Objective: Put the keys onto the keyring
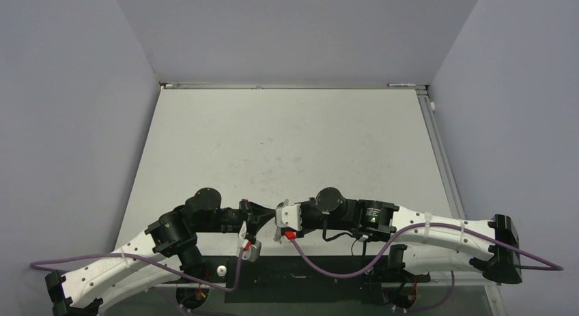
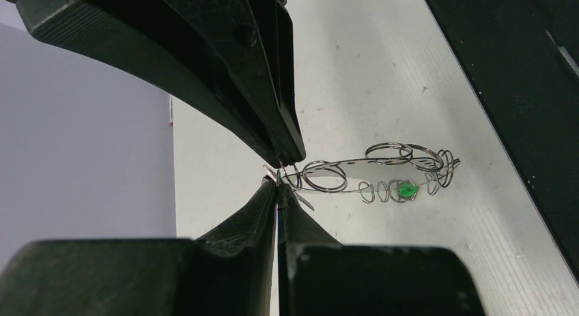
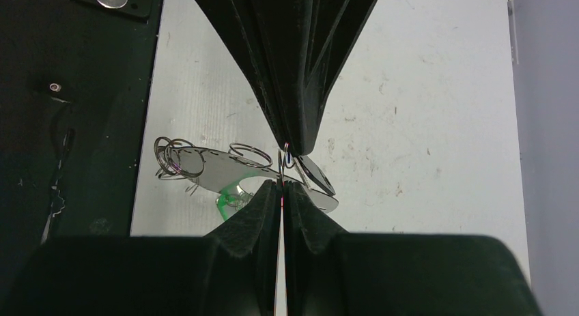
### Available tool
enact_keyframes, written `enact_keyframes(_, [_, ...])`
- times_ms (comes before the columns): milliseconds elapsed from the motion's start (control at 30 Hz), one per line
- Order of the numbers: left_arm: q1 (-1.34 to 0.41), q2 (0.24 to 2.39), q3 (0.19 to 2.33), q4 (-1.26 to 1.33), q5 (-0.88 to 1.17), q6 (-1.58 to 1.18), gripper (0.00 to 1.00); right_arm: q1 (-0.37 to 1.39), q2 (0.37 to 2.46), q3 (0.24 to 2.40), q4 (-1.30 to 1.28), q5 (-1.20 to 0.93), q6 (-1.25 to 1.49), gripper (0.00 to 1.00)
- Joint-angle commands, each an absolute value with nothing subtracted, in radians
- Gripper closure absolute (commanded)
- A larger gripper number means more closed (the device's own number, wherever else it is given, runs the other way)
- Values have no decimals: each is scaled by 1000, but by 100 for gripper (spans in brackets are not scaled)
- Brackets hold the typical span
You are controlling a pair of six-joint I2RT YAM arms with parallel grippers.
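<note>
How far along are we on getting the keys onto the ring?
Done: the keyring is gripped, small silver rings and a green tag already strung on it. In hand: left gripper and right gripper, both shut, pinch tip to tip at one end of its wire. Left: no key is identifiable, threaded or held, so treat threading as not done.

left end effector (image 2: 280, 174) and right end effector (image 3: 285, 168) pinched shut, facing inward.

My table (image 1: 287, 138): pale grey top, scuffed, speckled with small dark marks. Black base plate (image 1: 321, 278) lies along near edge, under my arm mounts.
</note>
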State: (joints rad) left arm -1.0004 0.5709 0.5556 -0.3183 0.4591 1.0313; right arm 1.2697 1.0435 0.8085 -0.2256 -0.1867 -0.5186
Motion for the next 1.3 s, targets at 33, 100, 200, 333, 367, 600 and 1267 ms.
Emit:
enact_keyframes(33, [-1009, 574, 567, -337, 504, 1035, 100, 1263, 1051, 870, -158, -192, -516, 95])
enact_keyframes(100, [-1012, 576, 568, -342, 500, 1037, 100, 1263, 1048, 870, -160, -190, -516, 95])
enact_keyframes(200, [-1012, 576, 568, -347, 499, 1042, 100, 1264, 1040, 872, -165, -187, -515, 95])
enact_keyframes(333, [-1014, 575, 568, -353, 499, 1046, 100, 1264, 1039, 879, -171, -186, -515, 95])
enact_keyframes(367, [-1016, 576, 568, -353, 497, 1046, 100, 1263, 1039, 879, -173, -186, -514, 95])
enact_keyframes(600, [-1019, 576, 569, -363, 483, 1052, 100, 1264, 1039, 886, -176, -184, -514, 95])
enact_keyframes(1267, [-1020, 564, 559, -369, 434, 1060, 100, 1264, 1015, 891, -193, -172, -503, 95])
